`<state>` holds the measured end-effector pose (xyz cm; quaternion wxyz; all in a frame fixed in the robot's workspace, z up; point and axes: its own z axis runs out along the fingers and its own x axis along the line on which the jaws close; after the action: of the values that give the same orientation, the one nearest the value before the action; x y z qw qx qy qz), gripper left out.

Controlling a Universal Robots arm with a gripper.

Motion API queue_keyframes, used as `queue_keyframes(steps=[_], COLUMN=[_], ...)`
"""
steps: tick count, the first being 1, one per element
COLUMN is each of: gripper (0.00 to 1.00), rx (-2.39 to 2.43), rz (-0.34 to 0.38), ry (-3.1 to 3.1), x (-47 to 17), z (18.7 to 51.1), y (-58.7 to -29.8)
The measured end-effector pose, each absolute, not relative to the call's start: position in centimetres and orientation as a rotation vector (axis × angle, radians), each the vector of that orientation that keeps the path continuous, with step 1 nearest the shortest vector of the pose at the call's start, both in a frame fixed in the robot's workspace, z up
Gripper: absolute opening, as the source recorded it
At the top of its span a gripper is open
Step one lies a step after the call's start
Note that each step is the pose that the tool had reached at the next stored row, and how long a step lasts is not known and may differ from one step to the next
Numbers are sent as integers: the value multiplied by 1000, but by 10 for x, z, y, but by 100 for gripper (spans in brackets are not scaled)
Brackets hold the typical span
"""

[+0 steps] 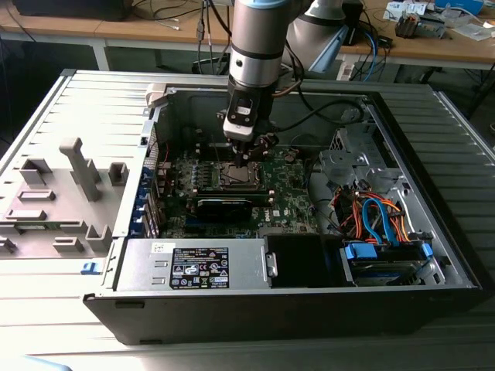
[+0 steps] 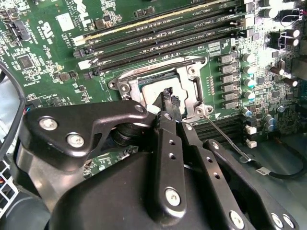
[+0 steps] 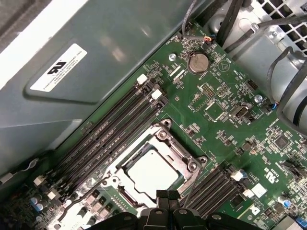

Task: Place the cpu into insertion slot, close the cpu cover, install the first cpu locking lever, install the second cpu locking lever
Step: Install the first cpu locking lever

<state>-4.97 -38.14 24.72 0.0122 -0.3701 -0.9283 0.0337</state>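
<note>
The cpu [image 3: 152,173] lies flat in the insertion slot [image 1: 235,176] on the green board, its pale face showing through the cut-out. The cpu cover [image 3: 189,165] is down around it as a silver frame, also seen in the second wrist view [image 2: 192,88]. My gripper [image 1: 246,160] hangs just above the socket's edge. Its fingers are together with nothing between them, as seen in both wrist views [image 2: 170,97] [image 3: 168,195]. A thin wire locking lever [image 2: 225,135] sticks out loose from one socket corner; in the first wrist view this lever [image 3: 192,188] runs beside my fingertips.
Long black memory slots [image 3: 110,139] flank the socket. A black card [image 1: 224,205] stands just in front of it. The power supply [image 1: 193,267], orange and blue cables [image 1: 379,216] and case walls ring the board. A grey fixture [image 1: 77,170] lies on the exterior view's left.
</note>
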Motion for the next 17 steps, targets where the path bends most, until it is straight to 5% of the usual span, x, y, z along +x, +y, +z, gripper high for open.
queue_keyframes(steps=[17], gripper=[11], rx=[-1058], rz=[107], ry=[-2933], x=[-50], z=[247], y=[-381])
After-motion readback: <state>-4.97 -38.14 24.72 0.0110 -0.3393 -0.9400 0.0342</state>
